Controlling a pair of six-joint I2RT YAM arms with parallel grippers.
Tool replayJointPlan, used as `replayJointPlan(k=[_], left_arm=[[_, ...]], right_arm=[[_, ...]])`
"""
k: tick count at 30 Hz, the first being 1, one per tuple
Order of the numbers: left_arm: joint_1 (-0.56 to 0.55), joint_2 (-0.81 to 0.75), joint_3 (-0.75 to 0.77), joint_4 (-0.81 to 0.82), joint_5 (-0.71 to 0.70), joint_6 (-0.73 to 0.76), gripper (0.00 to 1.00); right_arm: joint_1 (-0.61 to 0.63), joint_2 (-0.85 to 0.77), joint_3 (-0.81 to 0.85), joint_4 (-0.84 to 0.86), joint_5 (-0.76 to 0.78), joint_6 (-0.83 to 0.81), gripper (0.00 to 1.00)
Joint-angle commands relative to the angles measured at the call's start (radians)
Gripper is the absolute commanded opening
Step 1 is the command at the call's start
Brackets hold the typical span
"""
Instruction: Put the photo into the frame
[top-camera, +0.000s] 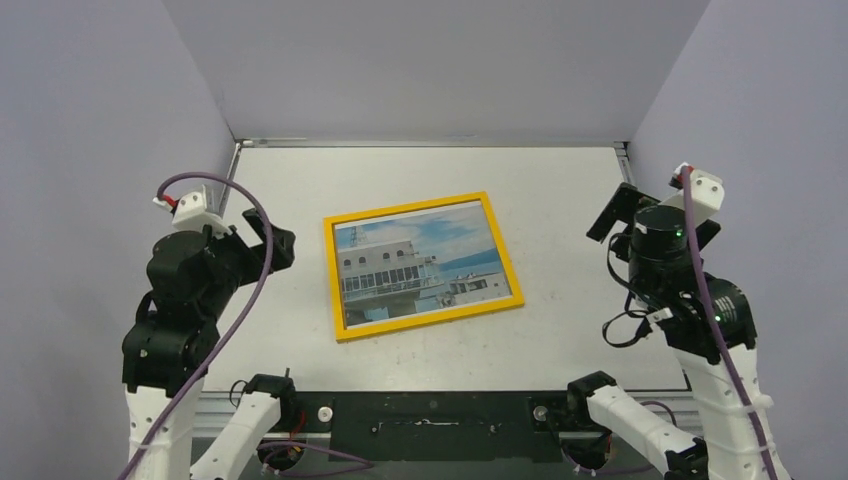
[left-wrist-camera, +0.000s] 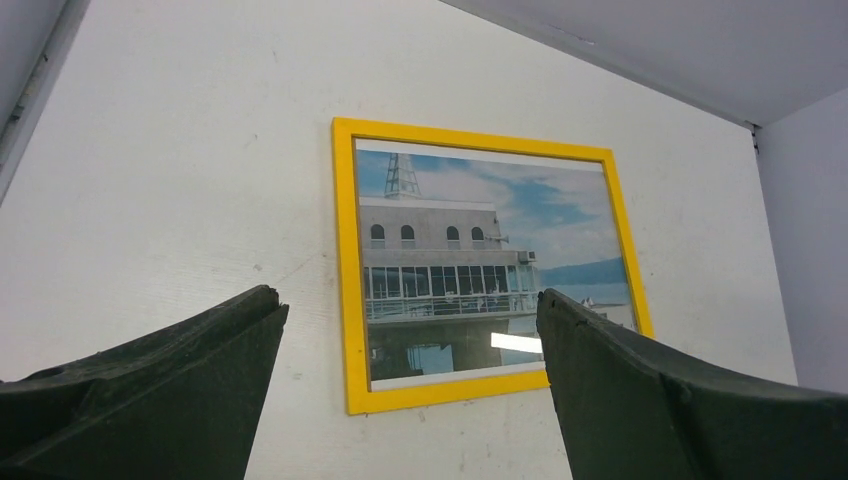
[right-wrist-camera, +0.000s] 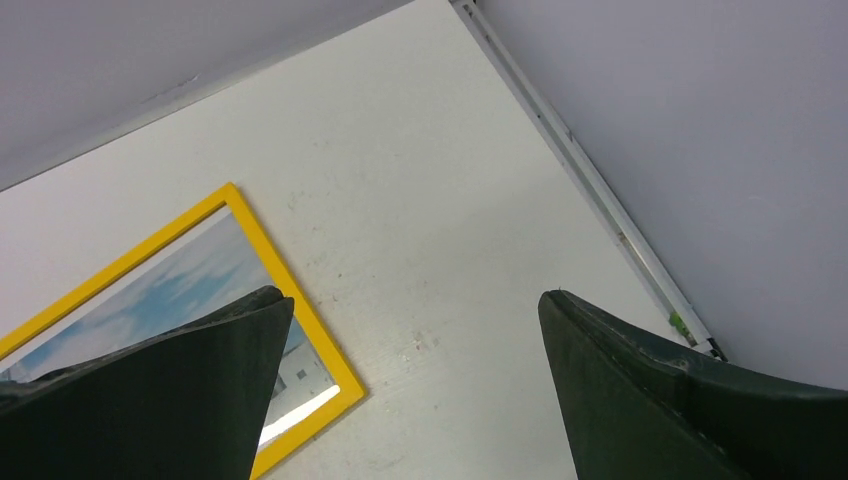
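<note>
Left gripper (top-camera: 262, 238): fingers spread wide, nothing between them, raised off the table (top-camera: 560, 200) to the left of the frame
Frame (top-camera: 422, 264): lies flat, yellow face up, between the two arms; to the right of the left gripper and well apart from it; its long axis runs left to right with a slight tilt, far-right corner turned away from the arm bases
Photo (top-camera: 420, 262): sits inside the yellow border, building and sky showing, edges lined up with the opening; a bright glare streak on it in the wrist views suggests a clear sheet over it, though that cannot be told for sure
Right gripper (top-camera: 622, 212): fingers spread wide, holding nothing, raised to the right of the frame and well apart from it
Nearer arm: the left gripper looks a little closer to the frame's short left side than the right gripper is to the right side
Judgement: the photo appears seated, so little seems left beyond pulling clear
</note>
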Motion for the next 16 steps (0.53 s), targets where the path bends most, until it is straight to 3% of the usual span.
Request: replayJointPlan(k=[1,6,16], left_arm=[[-0.002,-0.050,0.083,-0.102,-0.036,-0.007,0.97],[0.002,-0.077,0.178,-0.228,-0.025,0.009,0.97],[0.040,-0.110,0.174,-0.297,-0.023,0.007,0.97]], right_arm=[[-0.004,-0.019,0.120,-0.135,0.028,-0.070,1.00],[-0.005,-0.018,0.232,-0.218,0.032,-0.066,1.00],[-0.004,-0.008,0.316,-0.294,-0.013,-0.067,1.00]])
